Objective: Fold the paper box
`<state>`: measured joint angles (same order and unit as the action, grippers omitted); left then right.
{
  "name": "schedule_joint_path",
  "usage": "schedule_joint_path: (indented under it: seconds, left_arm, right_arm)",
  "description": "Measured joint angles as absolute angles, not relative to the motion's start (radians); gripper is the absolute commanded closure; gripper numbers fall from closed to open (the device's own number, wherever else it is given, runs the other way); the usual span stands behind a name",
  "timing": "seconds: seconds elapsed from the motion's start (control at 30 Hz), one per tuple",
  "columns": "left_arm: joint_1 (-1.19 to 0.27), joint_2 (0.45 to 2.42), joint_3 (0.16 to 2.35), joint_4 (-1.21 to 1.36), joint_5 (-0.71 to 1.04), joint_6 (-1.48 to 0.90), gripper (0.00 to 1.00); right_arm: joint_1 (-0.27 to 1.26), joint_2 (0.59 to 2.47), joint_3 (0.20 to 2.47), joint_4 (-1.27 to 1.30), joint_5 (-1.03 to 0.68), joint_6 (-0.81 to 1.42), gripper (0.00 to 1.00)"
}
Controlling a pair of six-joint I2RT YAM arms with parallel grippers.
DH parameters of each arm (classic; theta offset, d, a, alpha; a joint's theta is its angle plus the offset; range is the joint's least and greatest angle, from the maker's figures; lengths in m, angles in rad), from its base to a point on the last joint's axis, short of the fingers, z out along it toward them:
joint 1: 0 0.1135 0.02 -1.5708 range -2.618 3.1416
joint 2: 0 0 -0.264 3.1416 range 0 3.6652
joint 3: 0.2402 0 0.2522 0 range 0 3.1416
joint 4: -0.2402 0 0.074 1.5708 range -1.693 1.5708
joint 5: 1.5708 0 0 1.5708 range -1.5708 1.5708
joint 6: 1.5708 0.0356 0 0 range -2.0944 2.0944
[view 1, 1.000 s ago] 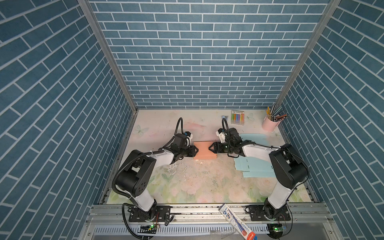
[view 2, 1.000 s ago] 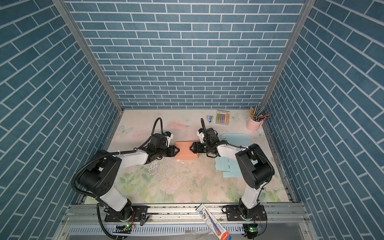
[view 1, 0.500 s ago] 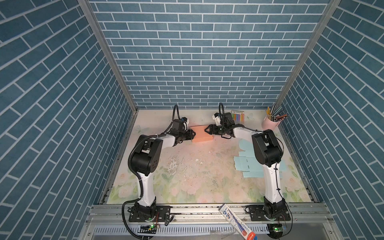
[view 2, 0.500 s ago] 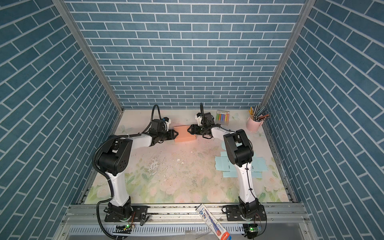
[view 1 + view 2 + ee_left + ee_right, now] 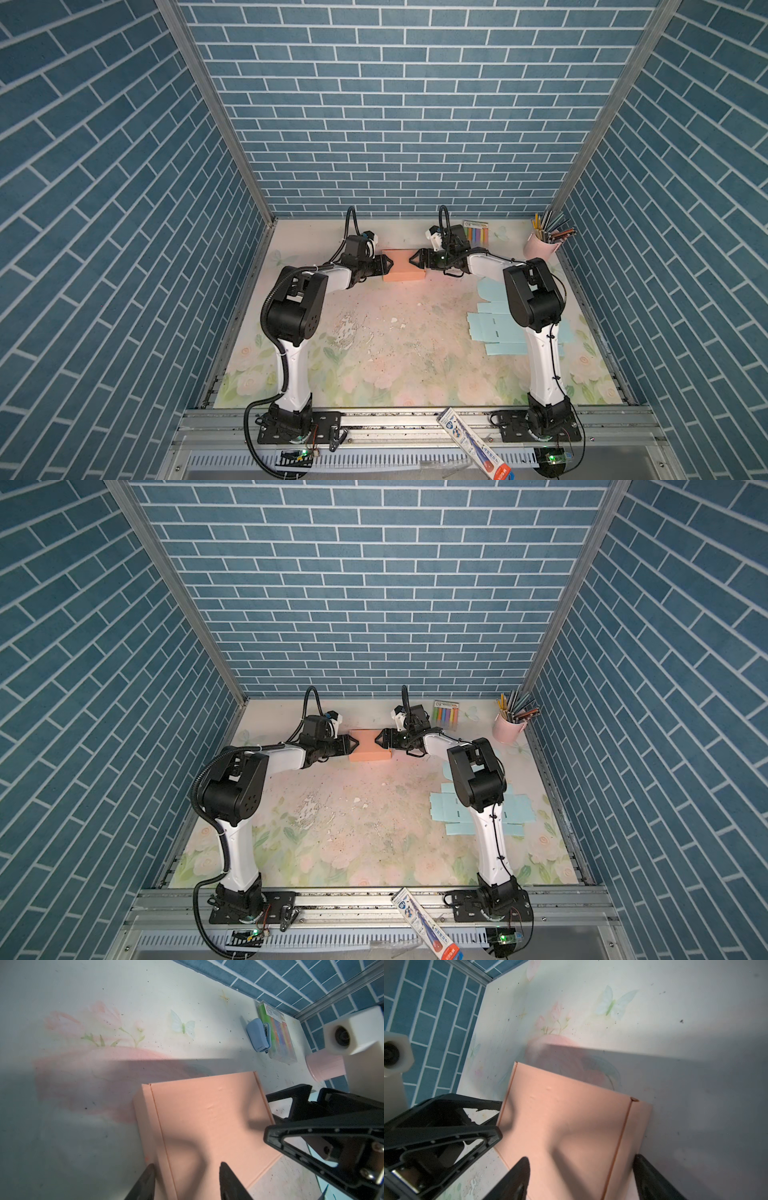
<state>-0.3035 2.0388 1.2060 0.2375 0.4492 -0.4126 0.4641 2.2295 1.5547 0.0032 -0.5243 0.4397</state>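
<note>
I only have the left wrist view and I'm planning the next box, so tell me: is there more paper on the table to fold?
Observer: Yes. In both top views, flat light blue sheets lie on the right side of the table, partly hidden by the right arm.
Operator: I see only the base of the pink cup. What is in it?
Observer: Pencils stand in the pink cup, fanned out above its rim.
Operator: Anything down at the front?
Observer: A tube lies slantwise across the front rail, close to the right arm's base.
</note>
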Motion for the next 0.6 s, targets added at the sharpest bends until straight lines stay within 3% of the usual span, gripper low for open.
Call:
schedule_joint_path:
  seconds: [0.3,0.4,0.6]
  left_arm:
    - [-0.281,2.034,1.177,0.306,0.532,-0.459,0.17]
    - [-0.262,2.009,1.14,0.311,0.538,-0.463,0.12]
    - [-0.246,1.864,1.03,0.316,0.516,-0.455,0.12]
  right_arm:
    - [0.469,2.15,1.493,-0.016,-0.469,0.434,0.05]
    - [0.464,2.099,1.478,-0.03,-0.439,0.422,0.05]
    - [0.434,1.932,1.382,-0.06,-0.363,0.381,0.06]
